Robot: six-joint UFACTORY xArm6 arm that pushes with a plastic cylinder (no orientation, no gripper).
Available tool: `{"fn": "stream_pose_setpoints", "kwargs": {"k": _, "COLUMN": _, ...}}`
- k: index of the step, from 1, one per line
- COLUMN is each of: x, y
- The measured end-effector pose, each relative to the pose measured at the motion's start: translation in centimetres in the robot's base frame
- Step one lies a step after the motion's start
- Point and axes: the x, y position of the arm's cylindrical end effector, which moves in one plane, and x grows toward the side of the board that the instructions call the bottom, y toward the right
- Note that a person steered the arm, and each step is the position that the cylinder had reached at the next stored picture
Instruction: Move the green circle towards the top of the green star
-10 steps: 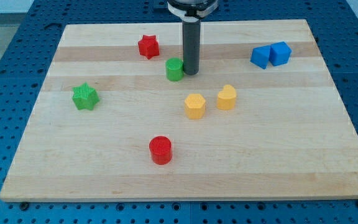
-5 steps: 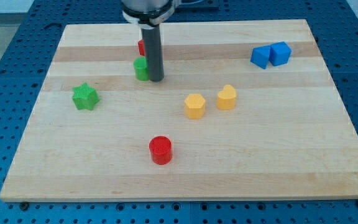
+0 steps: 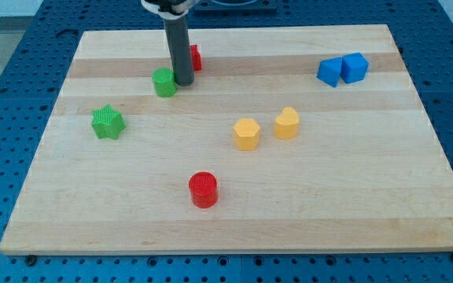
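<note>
My tip (image 3: 183, 82), the rod's bare end effector with nothing to open or close, touches the green circle (image 3: 163, 82) from its 3 o'clock side. A red block (image 3: 194, 57), partly hidden by the rod, sits at the tip's 1 o'clock. The green star (image 3: 107, 122) lies at the circle's 8 o'clock on the wooden surface (image 3: 352, 173), apart from it.

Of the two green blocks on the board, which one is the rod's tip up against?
The green circle: my tip stands right beside it on the view's right. The green star sits apart, lower and further to the view's left.
</note>
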Motion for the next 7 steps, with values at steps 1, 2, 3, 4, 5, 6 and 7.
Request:
{"fn": "stream_pose_setpoints", "kwargs": {"k": 1, "x": 0.0, "y": -1.6}}
{"fn": "stream_pose_setpoints", "kwargs": {"k": 2, "x": 1.2, "y": -3.5}}
{"fn": "stream_pose_setpoints", "kwargs": {"k": 3, "x": 4.1, "y": -5.0}}
{"fn": "stream_pose_setpoints", "kwargs": {"k": 4, "x": 6.7, "y": -6.3}}
{"fn": "stream_pose_setpoints", "kwargs": {"k": 5, "x": 8.6, "y": -7.1}}
{"fn": "stream_pose_setpoints", "kwargs": {"k": 6, "x": 8.9, "y": -7.1}}
{"fn": "stream_pose_setpoints", "kwargs": {"k": 7, "x": 8.9, "y": -6.9}}
